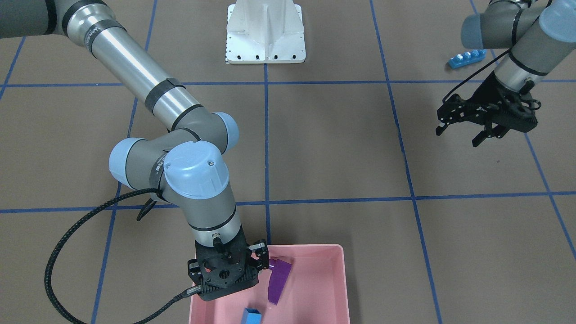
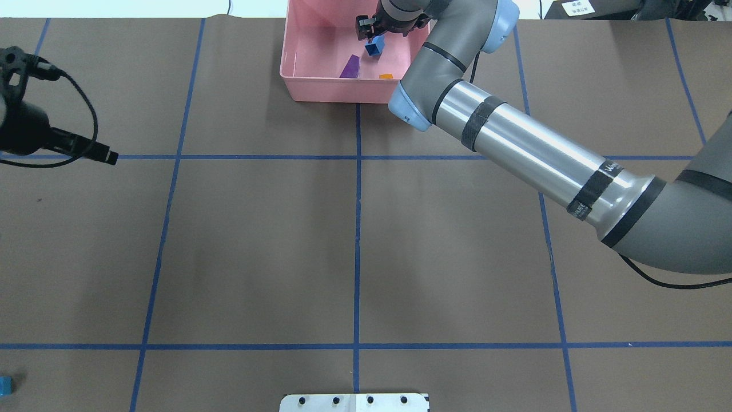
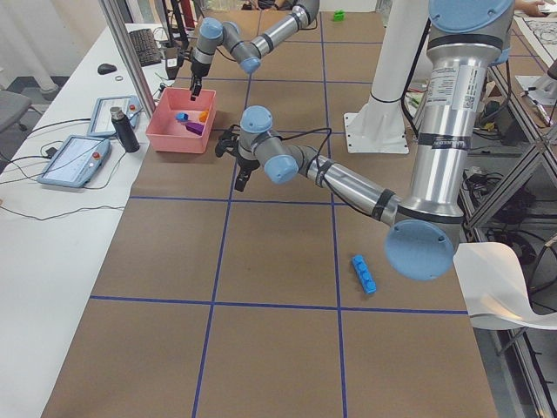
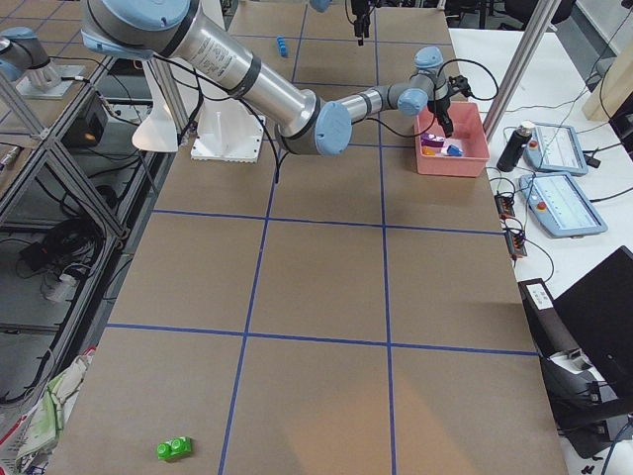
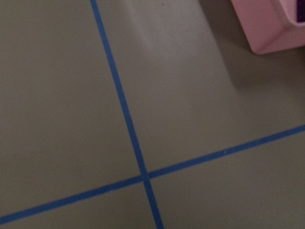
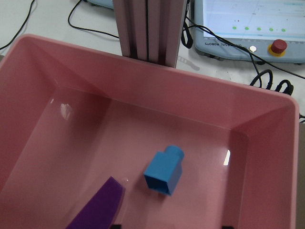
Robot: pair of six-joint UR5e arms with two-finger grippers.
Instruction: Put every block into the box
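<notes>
Now the pink box (image 1: 315, 247) is partly filled.
The right gripper (image 1: 228, 266) hangs over it with its fingers apart, holding nothing. Inside are the purple block (image 1: 279, 281), the small blue block (image 1: 252, 317) and the orange block (image 2: 386, 76). The left gripper (image 1: 459, 135) is spread wide too, near the long blue block (image 1: 467, 58) on the table (image 1: 337, 148). The green block (image 4: 174, 449) sits far off.

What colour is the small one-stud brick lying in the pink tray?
Blue. The small glossy one-stud plastic brick shows best in the right wrist-mounted view.
</notes>
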